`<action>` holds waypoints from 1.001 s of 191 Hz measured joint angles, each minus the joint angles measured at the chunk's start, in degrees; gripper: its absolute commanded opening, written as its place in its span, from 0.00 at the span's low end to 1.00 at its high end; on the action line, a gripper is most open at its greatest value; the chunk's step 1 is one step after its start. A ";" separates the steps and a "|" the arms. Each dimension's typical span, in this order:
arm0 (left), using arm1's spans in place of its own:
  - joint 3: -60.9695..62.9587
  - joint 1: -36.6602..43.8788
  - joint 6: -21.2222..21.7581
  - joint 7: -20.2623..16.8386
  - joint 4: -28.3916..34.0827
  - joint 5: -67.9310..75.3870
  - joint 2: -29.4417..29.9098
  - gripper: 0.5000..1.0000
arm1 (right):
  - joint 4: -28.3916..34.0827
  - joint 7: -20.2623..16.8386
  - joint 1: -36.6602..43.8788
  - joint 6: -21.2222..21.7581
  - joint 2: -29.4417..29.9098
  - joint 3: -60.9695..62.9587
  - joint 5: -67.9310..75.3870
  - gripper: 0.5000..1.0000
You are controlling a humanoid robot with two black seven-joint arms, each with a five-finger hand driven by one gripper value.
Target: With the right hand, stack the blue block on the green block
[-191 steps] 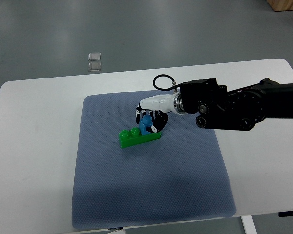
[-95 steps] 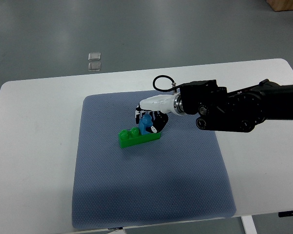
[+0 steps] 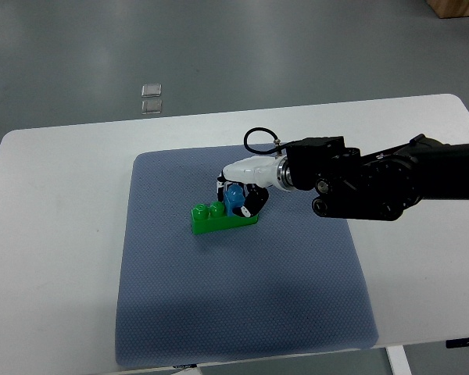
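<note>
A long green block point(image 3: 213, 219) lies on the blue-grey mat point(image 3: 234, 297), left of its middle. A small blue block point(image 3: 234, 199) sits on the green block's right half, touching its studs. My right hand point(image 3: 241, 192) reaches in from the right on a black arm, white and black fingers curled around the blue block from above and behind. The blue block's right side is hidden by the fingers. The left arm does not show.
The mat covers the centre of a white table point(image 3: 55, 234). Two small clear squares point(image 3: 150, 98) lie on the grey floor beyond the table's far edge. A black cable loop point(image 3: 258, 141) stands up at the right wrist.
The right arm has moved only slightly, with the blue block still on the green block. The green block has barely moved.
</note>
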 measured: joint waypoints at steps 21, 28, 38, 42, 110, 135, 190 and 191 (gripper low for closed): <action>0.00 0.00 0.00 0.00 0.00 0.00 0.00 1.00 | -0.05 0.08 -0.24 -0.05 0.01 0.00 -0.05 0.07; 0.00 0.00 0.00 0.00 0.00 0.00 0.00 1.00 | -0.05 0.08 -0.27 -0.05 0.01 0.00 -0.05 0.07; 0.00 0.00 0.00 0.00 0.00 0.00 0.00 1.00 | -0.05 0.09 -0.29 -0.05 -0.01 0.00 -0.05 0.07; 0.00 0.00 0.00 0.00 0.01 0.00 0.00 1.00 | -0.05 0.10 -0.29 -0.05 -0.03 0.02 -0.05 0.07; -0.07 0.00 0.00 0.00 0.24 0.00 0.00 1.00 | -0.02 0.34 -0.30 0.13 -0.38 0.26 0.10 0.43; -0.08 0.00 -0.01 -0.02 0.31 0.00 0.00 1.00 | 0.09 0.35 -0.24 0.41 -0.72 1.01 0.83 0.82; -0.09 0.00 -0.03 -0.02 0.43 0.00 0.00 1.00 | 0.43 0.53 0.05 0.63 -1.20 1.66 1.19 0.84; -0.09 0.00 -0.03 -0.02 0.44 0.00 0.00 1.00 | 0.43 0.53 0.05 0.64 -1.22 1.66 1.19 0.84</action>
